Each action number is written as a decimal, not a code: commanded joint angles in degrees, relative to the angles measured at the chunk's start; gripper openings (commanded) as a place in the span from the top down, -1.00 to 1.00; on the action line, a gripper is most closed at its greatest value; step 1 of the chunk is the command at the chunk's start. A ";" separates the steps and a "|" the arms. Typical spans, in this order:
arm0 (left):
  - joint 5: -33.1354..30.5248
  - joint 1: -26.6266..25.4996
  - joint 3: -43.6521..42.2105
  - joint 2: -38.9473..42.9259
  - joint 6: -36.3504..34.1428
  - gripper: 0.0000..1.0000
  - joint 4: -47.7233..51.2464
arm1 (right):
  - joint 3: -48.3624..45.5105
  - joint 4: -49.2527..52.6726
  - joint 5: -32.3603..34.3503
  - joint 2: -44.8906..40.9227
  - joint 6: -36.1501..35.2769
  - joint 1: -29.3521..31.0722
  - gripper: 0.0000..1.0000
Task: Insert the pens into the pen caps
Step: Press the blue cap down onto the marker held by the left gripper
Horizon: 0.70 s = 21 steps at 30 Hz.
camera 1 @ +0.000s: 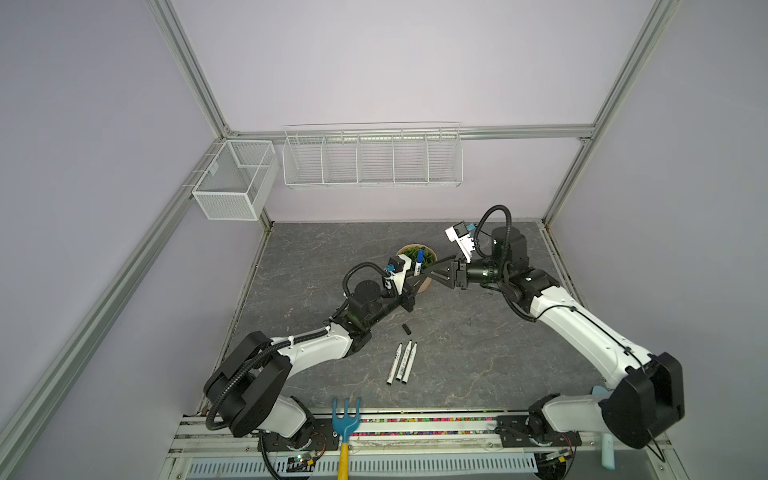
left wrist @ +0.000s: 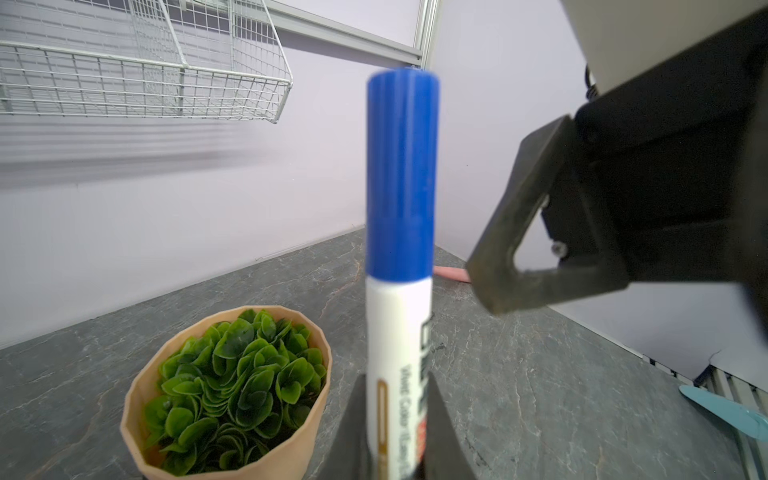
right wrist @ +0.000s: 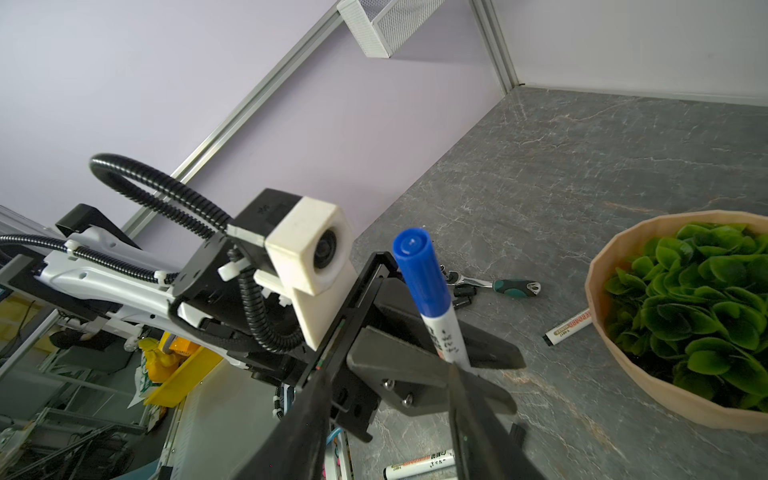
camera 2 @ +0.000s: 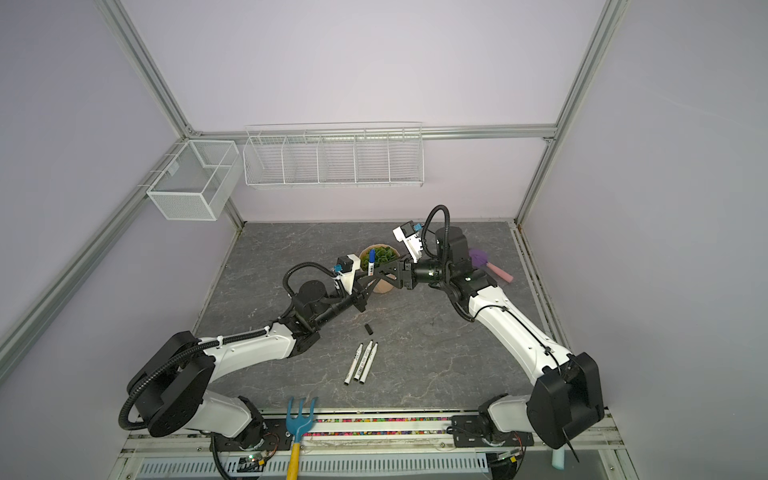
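Left gripper (left wrist: 398,419): we are clamping a slim white labelled marker pen (left wrist: 399,332) upright.
Cap: a stubby blue plastic cap (left wrist: 401,178) is sitting on it.
Right gripper (camera 1: 430,272): fingers apart, empty.
Remaining: three bare white pens (camera 1: 401,362) lying together, short black cap (camera 1: 407,329) nearby.

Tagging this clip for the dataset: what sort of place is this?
Probably a lab robot test cell: aluminium frame around plain lilac walls, wire rack hung at the back, grey stone-look tabletop.

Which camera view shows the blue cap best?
The left wrist view: the blue cap fills the middle, close, seated on the pen. The right wrist view shows it smaller, tilted; in both top views it is tiny.
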State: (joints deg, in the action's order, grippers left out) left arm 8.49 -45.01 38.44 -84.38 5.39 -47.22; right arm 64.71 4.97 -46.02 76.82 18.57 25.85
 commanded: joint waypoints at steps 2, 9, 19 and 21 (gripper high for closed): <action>-1.50 -0.70 -1.41 -0.70 -3.32 1.00 -4.25 | 2.01 2.25 4.75 -2.72 -3.32 -0.29 0.03; -2.70 -2.77 -1.79 -0.94 -5.45 1.00 -2.75 | 5.72 2.00 7.58 0.19 -2.87 0.82 0.13; -3.19 -3.50 -1.79 0.07 -5.18 1.00 -1.99 | 8.19 2.57 10.15 5.27 -3.01 3.98 0.35; -3.17 -3.50 -1.71 0.22 -5.10 1.00 -2.03 | 7.69 2.75 9.92 5.54 -2.89 4.31 0.42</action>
State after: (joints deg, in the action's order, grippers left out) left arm 5.80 -48.29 37.06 -84.77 1.17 -48.58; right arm 71.96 7.29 -36.34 82.24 16.62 29.47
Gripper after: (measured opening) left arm 0.128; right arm 0.297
